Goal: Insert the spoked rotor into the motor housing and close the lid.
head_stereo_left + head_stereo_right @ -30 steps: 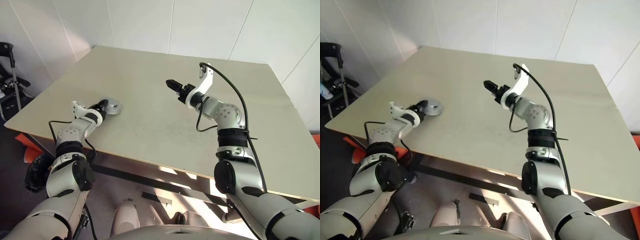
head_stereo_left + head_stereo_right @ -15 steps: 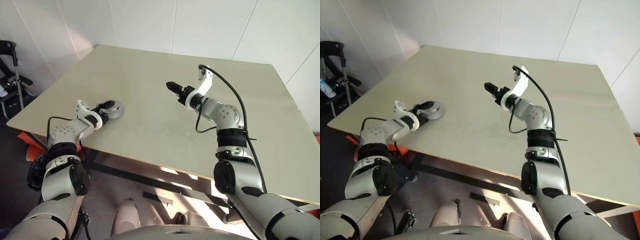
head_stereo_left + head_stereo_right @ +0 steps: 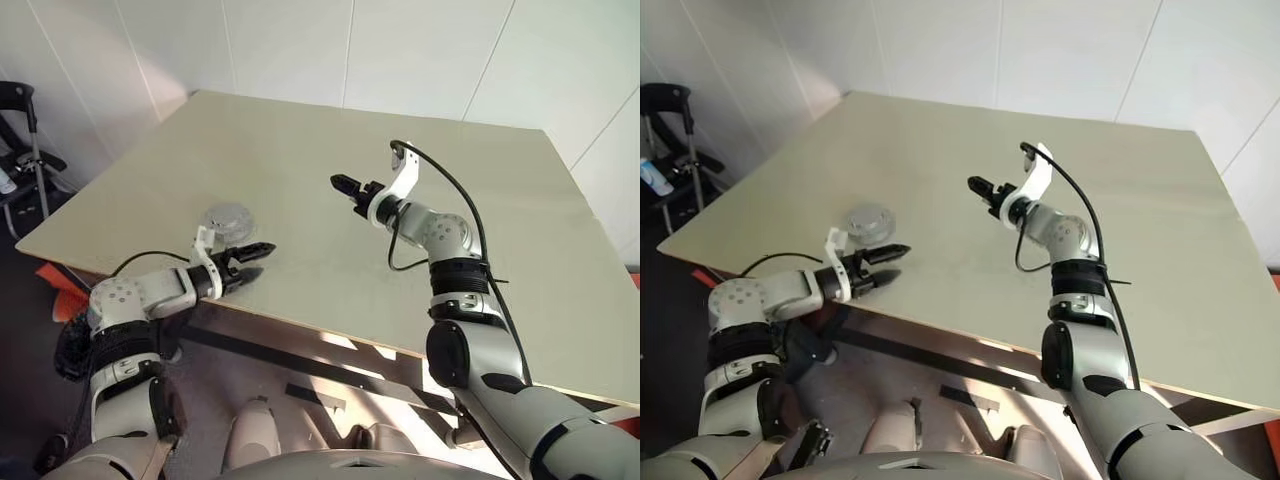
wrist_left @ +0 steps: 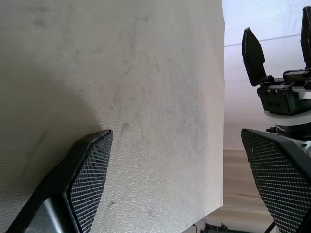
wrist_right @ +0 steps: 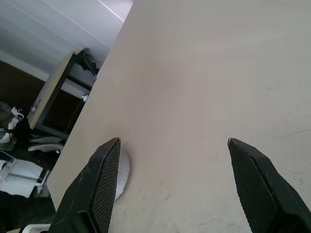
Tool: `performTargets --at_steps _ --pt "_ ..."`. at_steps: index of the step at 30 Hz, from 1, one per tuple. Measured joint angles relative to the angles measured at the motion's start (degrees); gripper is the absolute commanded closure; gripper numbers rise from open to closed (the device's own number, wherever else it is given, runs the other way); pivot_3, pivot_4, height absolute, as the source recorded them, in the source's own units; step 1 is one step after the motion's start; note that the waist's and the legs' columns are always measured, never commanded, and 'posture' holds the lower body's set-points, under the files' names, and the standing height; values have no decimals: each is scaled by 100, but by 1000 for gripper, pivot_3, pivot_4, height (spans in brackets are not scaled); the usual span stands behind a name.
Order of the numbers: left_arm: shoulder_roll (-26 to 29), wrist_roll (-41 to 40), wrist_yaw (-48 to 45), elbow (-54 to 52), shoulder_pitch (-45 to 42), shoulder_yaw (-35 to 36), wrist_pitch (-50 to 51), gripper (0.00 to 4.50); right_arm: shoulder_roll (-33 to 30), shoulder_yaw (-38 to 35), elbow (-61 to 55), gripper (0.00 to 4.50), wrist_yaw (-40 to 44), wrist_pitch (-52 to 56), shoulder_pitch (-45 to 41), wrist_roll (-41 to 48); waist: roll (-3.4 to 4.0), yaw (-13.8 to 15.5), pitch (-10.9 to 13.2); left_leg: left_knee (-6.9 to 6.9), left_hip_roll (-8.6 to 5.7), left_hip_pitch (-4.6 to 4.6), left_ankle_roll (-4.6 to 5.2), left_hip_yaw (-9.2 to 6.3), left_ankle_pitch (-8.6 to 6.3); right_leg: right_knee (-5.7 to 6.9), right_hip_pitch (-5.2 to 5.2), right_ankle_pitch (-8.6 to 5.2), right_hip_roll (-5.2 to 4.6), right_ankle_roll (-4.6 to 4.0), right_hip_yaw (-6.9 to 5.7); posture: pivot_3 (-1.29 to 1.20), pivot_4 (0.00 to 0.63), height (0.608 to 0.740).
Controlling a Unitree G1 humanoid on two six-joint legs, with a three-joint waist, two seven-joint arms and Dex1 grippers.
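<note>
Silver and round, the shiny metal lid (image 3: 229,217) sat on the pale beige table (image 3: 300,150) near our wide-open, empty left gripper (image 3: 252,256), our right gripper (image 3: 343,184) likewise spread and empty above mid-table, so we judged closing done.

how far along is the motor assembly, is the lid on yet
Looks close to finished: a single round silver piece, apparently the lid, sits alone on the table, seemingly over the housing, though the seating can't be confirmed. Nothing is in hand: the left end effector is open beside it, the right end effector open above mid-table. Only checking the fit seems left.
</note>
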Motion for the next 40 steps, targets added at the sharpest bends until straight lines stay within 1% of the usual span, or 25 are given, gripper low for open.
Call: performTargets --at_steps 2,4,6,8,11,14,16,18,20,23,27,30,32,34,40 --pt "-11 16 -102 -190 -70 -144 -161 8 -46 75 -5 547 50 -31 2 -90 -1 -4 1 0 6 -2 -2 -2 2 0 -3 0 7 0 -1 0 0 740" --pt "23 101 -305 -587 -248 -357 -543 8 -140 249 -46 547 131 -116 18 -273 -1 3 1 -1 7 -8 -5 -4 3 0 -7 1 8 0 -3 0 0 740" --pt "227 602 -635 -1146 -287 -926 -1379 8 -233 499 -248 547 344 -250 163 -455 -1 5 0 -5 6 -8 -3 -3 2 -10 -5 7 8 11 -2 0 0 740" --pt "665 1448 -1120 -1561 -177 -1792 -2477 8 -413 764 -463 547 619 -413 384 -634 -1 9 0 -8 6 -13 3 -4 -1 -22 -6 15 9 25 -4 0 0 740" --pt "1016 2306 -1624 -1629 13 -2481 -3566 8 -654 944 -568 547 925 -609 578 -850 0 1 0 -8 5 -24 6 -2 -3 -23 -17 15 10 27 -2 0 0 740" --pt "1223 3125 -2000 -1482 230 -2956 -4749 8 -930 1208 -699 547 1343 -851 724 -1091 0 -1 0 -8 10 -23 6 -2 -3 -21 -18 15 15 27 -2 0 0 740" --pt "1375 3488 -2146 -1321 330 -3100 -5266 8 -1142 1344 -722 547 1593 -1011 850 -1246 0 -2 0 -5 12 -20 6 -2 -3 -19 -16 14 16 26 -1 0 0 740" --pt "1446 3690 -2268 -1157 411 -3077 -5664 8 -1397 1463 -725 547 1901 -1195 1026 -1415 0 -5 0 0 12 -20 6 -1 -3 -15 -15 13 15 24 1 0 0 740" --pt "1448 3757 -2333 -1055 421 -3012 -5886 8 -1564 1587 -739 547 2223 -1407 1152 -1533 0 -2 0 7 10 -19 6 1 -3 -4 -15 1 12 1 3 0 0 740" --pt "1407 3788 -2405 -1049 345 -2952 -6132 8 -1716 1719 -903 547 2626 -1891 1328 -1709 0 -4 0 17 12 -17 6 0 -3 6 -14 1 13 -3 5 0 0 740" --pt "1199 3760 -2470 -1054 201 -2838 -6303 8 -1704 1902 -1367 547 3192 -2578 1816 -1793 0 -13 0 20 12 -8 11 3 -6 6 -6 0 12 -5 7 0 0 740" --pt "1035 3751 -2482 -1052 179 -2828 -6321 8 -1656 2070 -1693 547 3557 -2638 2206 -1764 0 -27 0 21 13 -10 15 3 -7 5 -8 0 12 -6 7 0 0 740" --pt "959 3689 -2570 -1061 182 -2832 -6255 8 -1747 2195 -2030 547 3848 -2558 2491 -1714 0 -27 0 22 13 -10 20 3 -10 4 -7 0 13 -7 7 0 0 740" --pt "953 3639 -2692 -1088 221 -2841 -6165 8 -1826 2257 -2127 547 4021 -2493 2638 -1703 0 -29 0 27 13 -10 28 4 -15 5 -7 0 13 -7 8 0 0 740" --pt "977 3578 -2946 -1293 394 -2843 -6016 8 -1889 2168 -2126 547 4069 -2648 2695 -1711 0 -98 0 34 14 -8 43 5 -24 7 -5 1 12 -9 10 0 0 740"
